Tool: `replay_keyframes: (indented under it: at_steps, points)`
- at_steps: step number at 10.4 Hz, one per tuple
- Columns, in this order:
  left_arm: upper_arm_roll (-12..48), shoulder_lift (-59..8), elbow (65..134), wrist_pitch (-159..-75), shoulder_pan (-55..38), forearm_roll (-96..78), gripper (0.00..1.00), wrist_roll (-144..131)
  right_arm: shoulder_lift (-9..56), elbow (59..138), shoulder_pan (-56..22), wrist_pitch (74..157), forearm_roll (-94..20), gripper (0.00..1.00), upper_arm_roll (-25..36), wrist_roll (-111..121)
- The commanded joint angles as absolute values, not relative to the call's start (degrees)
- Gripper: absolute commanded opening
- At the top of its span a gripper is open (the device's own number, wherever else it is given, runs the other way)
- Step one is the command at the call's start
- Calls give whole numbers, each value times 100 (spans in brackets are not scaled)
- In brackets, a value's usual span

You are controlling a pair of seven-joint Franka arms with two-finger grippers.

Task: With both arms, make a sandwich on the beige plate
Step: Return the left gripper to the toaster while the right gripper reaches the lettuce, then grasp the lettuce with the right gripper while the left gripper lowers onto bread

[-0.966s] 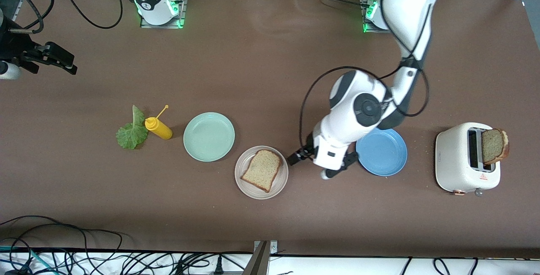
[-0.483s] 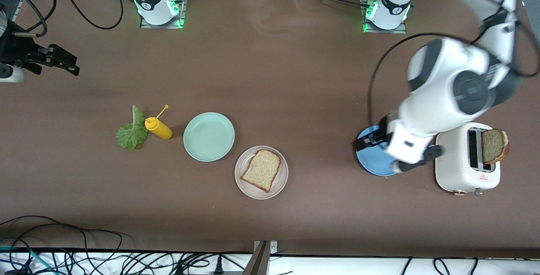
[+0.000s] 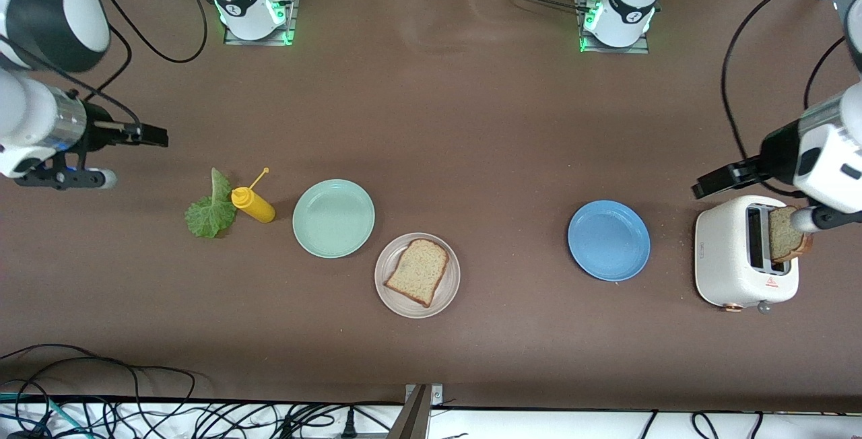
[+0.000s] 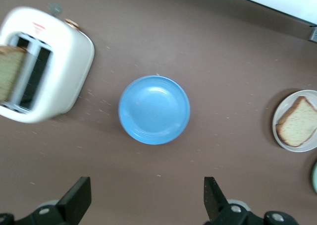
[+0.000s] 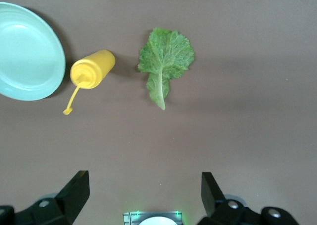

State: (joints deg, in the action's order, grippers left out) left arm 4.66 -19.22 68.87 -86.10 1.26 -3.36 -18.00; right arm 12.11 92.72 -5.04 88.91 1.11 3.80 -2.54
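Bread slice (image 3: 417, 271) lies on the beige plate (image 3: 388, 294); lettuce leaf (image 3: 209, 212) lies on the counter (image 3: 431, 122). Left gripper (image 4: 146, 200) hangs spread over the toaster (image 3: 731, 250), right gripper (image 5: 143, 195) spread near the leaf.

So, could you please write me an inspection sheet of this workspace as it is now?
Surface: brown table, a few crumbs near the blue plate.
Job's things: one bread slice on the beige plate; second slice standing in the toaster; lettuce lying on the table.
Clutter: mustard bottle on its side beside the lettuce; mint plate and blue plate hold nothing.
Grippers: left gripper open, over the toaster's end; right gripper open, above the table near the lettuce; neither holds anything.
Cables: black bundle below the table's near edge.
Surroundings: two arm bases with green lights.
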Motion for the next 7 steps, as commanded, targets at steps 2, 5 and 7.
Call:
replay_keyframes:
  at_steps: [2,5,7]
  points:
    - [562,-1706,7495,-8735,220,525,100,-865,1063,10490,-466,9788,229,100,457,-150]
    - [571,-1154,8642,-9601,343,501,100,-800,1090,11667,-457,11235,237,100,588,-123]
    - [571,-1037,8939,-9905,369,510,100,-782,1256,12494,-457,12623,237,100,598,-44]
